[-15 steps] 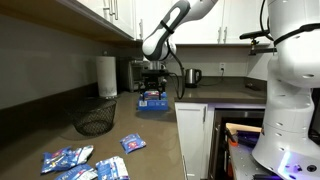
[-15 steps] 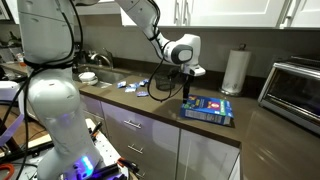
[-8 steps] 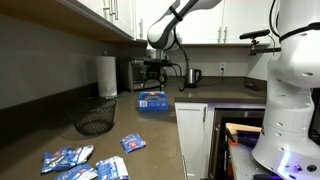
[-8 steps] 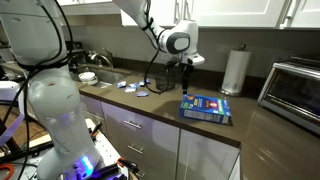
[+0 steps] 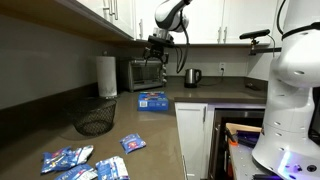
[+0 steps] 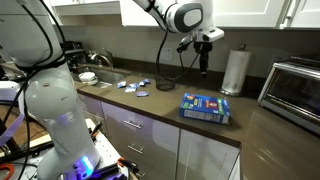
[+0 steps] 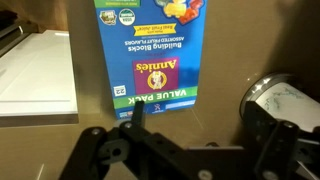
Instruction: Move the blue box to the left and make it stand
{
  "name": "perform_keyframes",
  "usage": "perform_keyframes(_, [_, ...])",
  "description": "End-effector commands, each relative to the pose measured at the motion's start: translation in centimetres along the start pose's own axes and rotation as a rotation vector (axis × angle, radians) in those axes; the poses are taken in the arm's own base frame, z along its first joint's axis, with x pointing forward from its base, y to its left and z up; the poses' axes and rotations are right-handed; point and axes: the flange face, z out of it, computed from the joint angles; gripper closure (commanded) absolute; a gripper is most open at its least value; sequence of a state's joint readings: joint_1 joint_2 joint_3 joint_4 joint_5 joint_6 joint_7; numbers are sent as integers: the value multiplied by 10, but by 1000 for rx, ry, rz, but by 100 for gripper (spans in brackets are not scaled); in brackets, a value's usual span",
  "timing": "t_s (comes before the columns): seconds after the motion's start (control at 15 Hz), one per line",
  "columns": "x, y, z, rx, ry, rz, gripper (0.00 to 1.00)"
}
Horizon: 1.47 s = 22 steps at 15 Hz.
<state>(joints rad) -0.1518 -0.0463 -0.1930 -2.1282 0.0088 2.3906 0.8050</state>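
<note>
The blue box (image 5: 152, 101) lies flat on the brown counter, its broad face with white lettering up. It also shows in an exterior view (image 6: 204, 107) and in the wrist view (image 7: 150, 50). My gripper (image 5: 157, 58) hangs well above the box and does not touch it; it also shows in an exterior view (image 6: 204, 56). In the wrist view my gripper (image 7: 200, 112) has its jaws spread wide with nothing between them; the box lies up and to the left of them.
A paper towel roll (image 5: 107, 76) (image 6: 234, 72) (image 7: 285, 100) and a toaster oven (image 5: 147, 73) (image 6: 295, 85) stand behind the box. A wire basket (image 5: 95, 120) and blue snack packets (image 5: 85, 160) (image 6: 135, 87) lie along the counter. A kettle (image 5: 192, 76) stands at the back.
My gripper has risen from just above the box to well over it. The box has stayed flat in the same place.
</note>
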Motion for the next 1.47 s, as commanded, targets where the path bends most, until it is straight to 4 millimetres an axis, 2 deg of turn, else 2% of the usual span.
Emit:
perform_keyframes(0.0, [4,-4,33,-40,-24,40,0])
perform_keyframes(0.4, [3,3,95,-133,-81,66,0])
perform_keyframes(0.73, [6,6,128,-187,-114,83,0])
perform_keyframes(1.13, [2,8,158,-225,-164,100,0])
perform_keyframes(1.4, [-6,9,169,-250,-198,99,0])
